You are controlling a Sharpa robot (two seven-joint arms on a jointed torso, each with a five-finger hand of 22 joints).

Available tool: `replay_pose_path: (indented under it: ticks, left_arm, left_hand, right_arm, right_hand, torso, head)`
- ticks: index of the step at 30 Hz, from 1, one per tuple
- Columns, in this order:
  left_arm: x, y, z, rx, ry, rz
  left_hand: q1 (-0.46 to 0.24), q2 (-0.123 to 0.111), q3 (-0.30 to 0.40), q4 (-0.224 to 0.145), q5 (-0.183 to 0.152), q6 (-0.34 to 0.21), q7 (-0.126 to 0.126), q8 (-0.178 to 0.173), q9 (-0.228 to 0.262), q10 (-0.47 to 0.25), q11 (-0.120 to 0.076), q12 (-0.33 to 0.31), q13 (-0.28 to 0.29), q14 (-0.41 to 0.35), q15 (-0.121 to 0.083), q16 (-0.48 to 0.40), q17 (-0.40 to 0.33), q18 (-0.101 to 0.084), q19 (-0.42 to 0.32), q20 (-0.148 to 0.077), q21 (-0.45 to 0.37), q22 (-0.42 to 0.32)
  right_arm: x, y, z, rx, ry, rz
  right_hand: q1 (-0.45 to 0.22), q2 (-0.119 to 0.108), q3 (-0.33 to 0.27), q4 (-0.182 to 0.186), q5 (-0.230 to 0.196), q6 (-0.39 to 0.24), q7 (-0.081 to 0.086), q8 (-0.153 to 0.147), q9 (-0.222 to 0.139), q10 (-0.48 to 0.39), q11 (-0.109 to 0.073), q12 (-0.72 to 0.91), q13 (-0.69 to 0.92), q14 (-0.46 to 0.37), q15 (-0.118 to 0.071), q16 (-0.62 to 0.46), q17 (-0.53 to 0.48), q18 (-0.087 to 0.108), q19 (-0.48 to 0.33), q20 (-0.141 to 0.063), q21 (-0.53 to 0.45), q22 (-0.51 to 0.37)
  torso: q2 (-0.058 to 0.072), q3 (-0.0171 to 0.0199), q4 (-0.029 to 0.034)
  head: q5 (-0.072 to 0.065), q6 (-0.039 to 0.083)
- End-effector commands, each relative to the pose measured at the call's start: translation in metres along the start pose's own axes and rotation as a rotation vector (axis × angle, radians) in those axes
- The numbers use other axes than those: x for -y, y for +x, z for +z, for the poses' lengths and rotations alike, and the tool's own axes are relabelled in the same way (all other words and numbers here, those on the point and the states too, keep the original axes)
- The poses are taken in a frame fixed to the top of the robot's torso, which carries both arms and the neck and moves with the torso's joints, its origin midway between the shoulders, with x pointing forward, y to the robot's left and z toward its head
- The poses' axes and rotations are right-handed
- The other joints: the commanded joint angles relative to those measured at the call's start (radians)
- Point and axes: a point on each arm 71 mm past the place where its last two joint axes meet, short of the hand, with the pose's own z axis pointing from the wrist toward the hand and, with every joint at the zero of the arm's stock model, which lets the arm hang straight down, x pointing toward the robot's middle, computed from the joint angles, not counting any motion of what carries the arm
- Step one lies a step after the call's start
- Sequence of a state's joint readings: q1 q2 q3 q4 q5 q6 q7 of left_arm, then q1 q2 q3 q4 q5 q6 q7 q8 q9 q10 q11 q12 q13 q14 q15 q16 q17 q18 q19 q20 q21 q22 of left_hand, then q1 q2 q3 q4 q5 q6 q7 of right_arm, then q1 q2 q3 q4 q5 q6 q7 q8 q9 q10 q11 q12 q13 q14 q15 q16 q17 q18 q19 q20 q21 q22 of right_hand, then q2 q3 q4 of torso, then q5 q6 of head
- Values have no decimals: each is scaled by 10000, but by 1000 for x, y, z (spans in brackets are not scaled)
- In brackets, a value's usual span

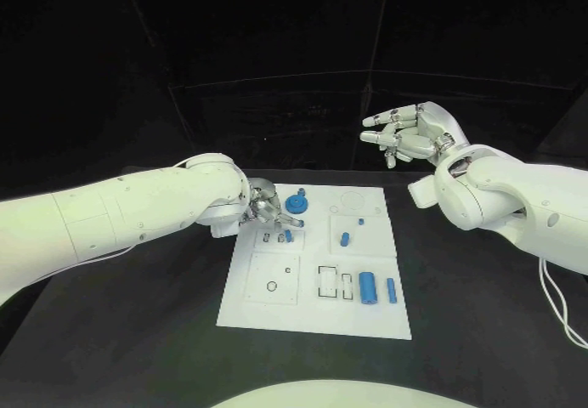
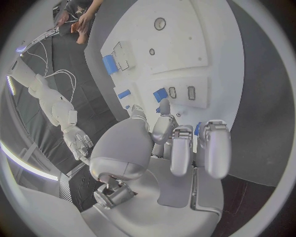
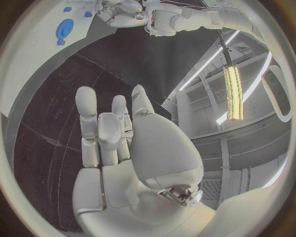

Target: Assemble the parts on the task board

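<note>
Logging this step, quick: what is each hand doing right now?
Left hand: fingers pointing down above the task board by a blue part; whether it holds anything cannot be told.
Right hand: open, raised off the table, holding nothing.

The task board point(image 1: 313, 319) lies mid-table (parts point(image 1: 368, 287) on it), left hand point(image 1: 268, 209) over its far-left corner

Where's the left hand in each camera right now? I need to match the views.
Head view: left hand over the task board's far left corner, beside the round blue part.
Left wrist view: mid-circle, fingers over the board.
Right wrist view: small and distant, near the round blue part.
Shared landmark: the white task board.
</note>
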State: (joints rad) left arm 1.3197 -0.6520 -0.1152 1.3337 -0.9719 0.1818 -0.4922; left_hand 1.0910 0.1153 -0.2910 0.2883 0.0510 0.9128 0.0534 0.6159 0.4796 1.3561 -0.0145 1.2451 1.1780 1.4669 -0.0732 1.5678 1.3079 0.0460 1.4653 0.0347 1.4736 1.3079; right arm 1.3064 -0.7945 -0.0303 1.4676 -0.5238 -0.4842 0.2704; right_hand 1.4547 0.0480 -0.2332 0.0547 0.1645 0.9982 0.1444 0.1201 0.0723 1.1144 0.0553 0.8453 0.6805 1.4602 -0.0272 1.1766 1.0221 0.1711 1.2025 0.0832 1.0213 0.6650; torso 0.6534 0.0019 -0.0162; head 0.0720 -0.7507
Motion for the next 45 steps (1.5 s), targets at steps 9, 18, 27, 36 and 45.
replay_pose_path:
  ticks: [9,18,27,36,45]
  left_arm:
    - [6,4,9,-495,-391,564]
    - [7,5,15,-688,-548,712]
    - [7,5,18,-682,-610,727]
    - [11,5,19,-685,-591,758]
    - [15,6,21,-739,-541,818]
  left_hand:
    - [122,207,-49,-72,-38,-129,-4,157,132,73,-49,84,57,1038,-86,30,2629,-118,449,-91,66,943]
    - [366,313,4,-164,-29,-214,9,234,246,60,-35,84,63,1038,-72,30,2629,-120,450,-77,74,960]
    - [457,363,32,-201,-27,-241,13,264,291,64,-32,94,79,1038,-67,30,2629,-124,455,-71,86,984]
    - [626,430,93,-291,-26,-288,19,308,363,54,-26,89,80,1038,-60,30,2629,-122,450,-62,83,982]
    - [877,509,221,-459,-25,-344,26,354,447,46,-19,85,86,1038,-53,30,2629,-121,443,-53,82,985]
  right_arm:
    - [-2,-5,1,547,-111,-299]
    - [0,-5,1,547,32,-316]
    - [2,-5,2,542,171,-321]
    - [3,-2,4,346,382,-263]
    - [4,-2,4,261,507,-247]
  right_hand:
    - [-202,178,-33,-235,161,-63,-29,171,-18,122,2,1792,1569,186,65,974,1153,-280,183,20,913,1121]
    - [-250,204,-45,-247,195,-83,-24,187,-21,97,7,1859,1595,173,71,990,1163,-278,149,27,951,1150]
    - [-255,238,-37,-269,228,-103,-20,195,-24,71,10,1894,1605,159,76,993,1162,-275,119,33,973,1164]
    - [-239,280,-15,-301,261,-134,-11,196,-29,9,17,1887,1570,136,80,971,1129,-262,62,39,959,1121]
    - [-143,350,49,-404,276,-157,-1,215,-30,-25,21,1937,1590,120,86,989,1150,-259,18,48,996,1152]
  torso:
    - [6,-10,3]
    - [9,-23,10]
    - [8,-19,9]
    - [9,-18,11]
    - [8,-18,-2]
  head:
    - [-15,-77]
    - [-9,-113]
    - [-4,-132]
    - [17,-180]
    - [3,-211]
